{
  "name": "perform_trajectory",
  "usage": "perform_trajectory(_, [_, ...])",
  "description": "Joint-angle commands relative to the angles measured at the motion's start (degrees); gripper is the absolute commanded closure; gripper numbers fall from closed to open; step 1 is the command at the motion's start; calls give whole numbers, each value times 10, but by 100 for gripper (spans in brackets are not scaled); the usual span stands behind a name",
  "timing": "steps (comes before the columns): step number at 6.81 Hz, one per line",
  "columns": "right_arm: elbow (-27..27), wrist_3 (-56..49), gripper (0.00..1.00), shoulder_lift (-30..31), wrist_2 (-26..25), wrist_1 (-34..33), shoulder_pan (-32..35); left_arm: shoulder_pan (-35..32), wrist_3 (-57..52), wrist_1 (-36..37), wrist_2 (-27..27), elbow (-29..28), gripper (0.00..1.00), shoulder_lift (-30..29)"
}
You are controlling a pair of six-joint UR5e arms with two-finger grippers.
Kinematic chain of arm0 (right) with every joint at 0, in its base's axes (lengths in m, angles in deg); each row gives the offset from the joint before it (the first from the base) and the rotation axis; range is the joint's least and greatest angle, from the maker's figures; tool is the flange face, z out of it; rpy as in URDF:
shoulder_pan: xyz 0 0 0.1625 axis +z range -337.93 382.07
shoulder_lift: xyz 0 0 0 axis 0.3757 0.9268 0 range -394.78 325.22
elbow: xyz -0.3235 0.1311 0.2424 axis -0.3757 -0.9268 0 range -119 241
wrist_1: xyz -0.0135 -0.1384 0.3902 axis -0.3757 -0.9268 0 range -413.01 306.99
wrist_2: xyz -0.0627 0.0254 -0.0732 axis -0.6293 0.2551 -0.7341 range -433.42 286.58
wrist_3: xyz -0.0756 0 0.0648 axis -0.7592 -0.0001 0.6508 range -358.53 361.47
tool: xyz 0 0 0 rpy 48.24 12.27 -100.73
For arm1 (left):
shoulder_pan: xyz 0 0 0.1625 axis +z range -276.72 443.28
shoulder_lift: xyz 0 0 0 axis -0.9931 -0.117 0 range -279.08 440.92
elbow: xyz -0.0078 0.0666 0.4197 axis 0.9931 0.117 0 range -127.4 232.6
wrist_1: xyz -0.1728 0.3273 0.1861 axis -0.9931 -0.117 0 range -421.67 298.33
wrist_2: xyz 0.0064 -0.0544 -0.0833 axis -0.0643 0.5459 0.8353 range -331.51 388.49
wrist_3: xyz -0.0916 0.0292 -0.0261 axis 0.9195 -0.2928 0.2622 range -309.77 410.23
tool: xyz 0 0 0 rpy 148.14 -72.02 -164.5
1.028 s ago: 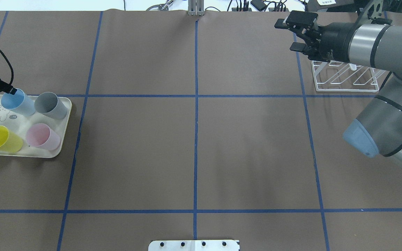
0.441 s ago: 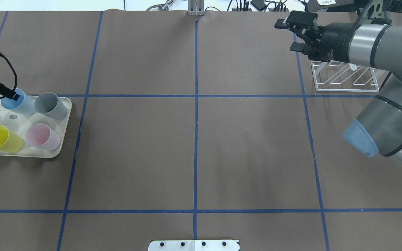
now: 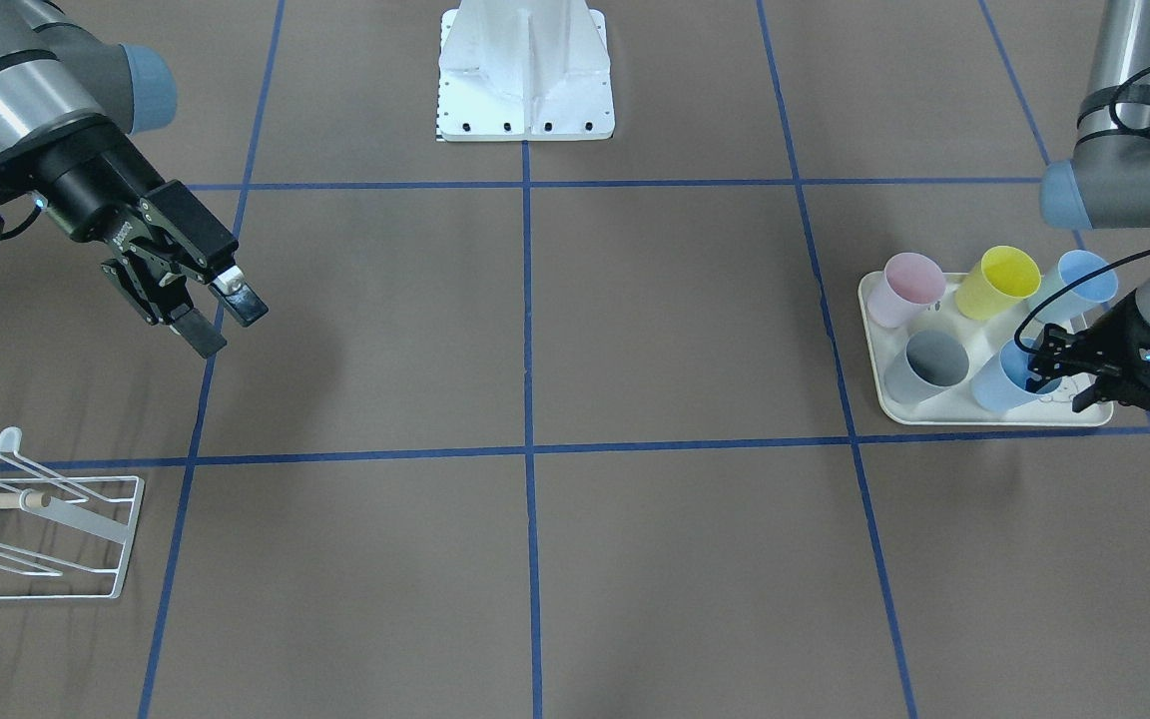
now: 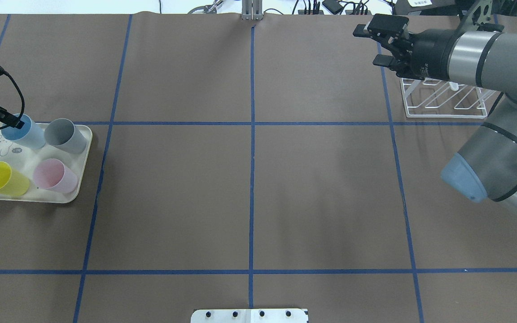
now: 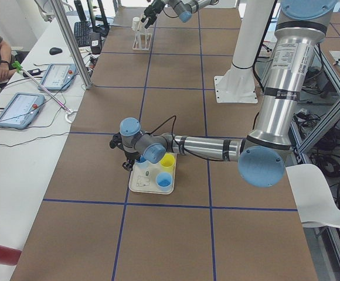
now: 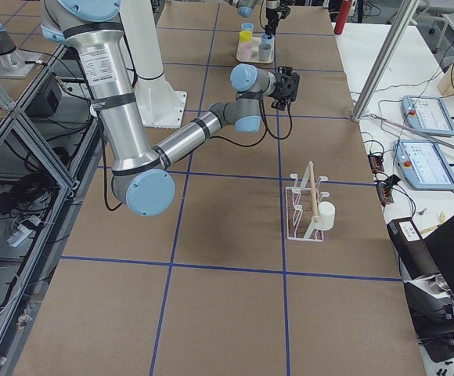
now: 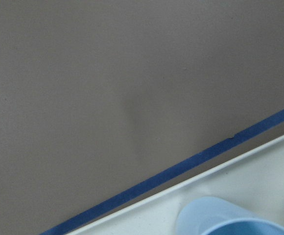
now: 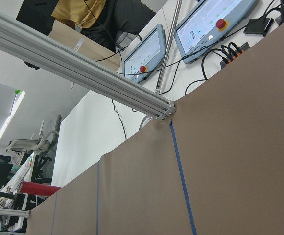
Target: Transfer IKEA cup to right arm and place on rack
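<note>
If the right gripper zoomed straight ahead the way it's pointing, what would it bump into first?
Nothing close by. The right gripper points out over bare table, slanting toward the far edge near the metal post. The way looks free, though its height above the table is hard to judge.

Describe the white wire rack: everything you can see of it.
The rack is a white wire frame: rectangular base, rows of long upturned prongs, a light wooden dowel lying level along its top and a white cylinder at one side. It stands upright on the brown table cover on the robot's right. The open right gripper hangs apart from it.
</note>
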Motion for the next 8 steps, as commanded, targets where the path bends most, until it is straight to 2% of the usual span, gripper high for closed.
perform_trajectory(1, [0,0,0,0,0,0,0,-1,-1,3,3,11,52,1])
perform_trajectory(6, [1,1,0,1,0,-1,0,-1,-1,3,0,18,53,9])
perform_trajectory(7, [2,1,0,1,0,-1,0,-2,0,3,2,20,63,9])
perform_trajectory(8, [3,1,0,1,0,-1,0,-2,-1,4,4,23,68,10])
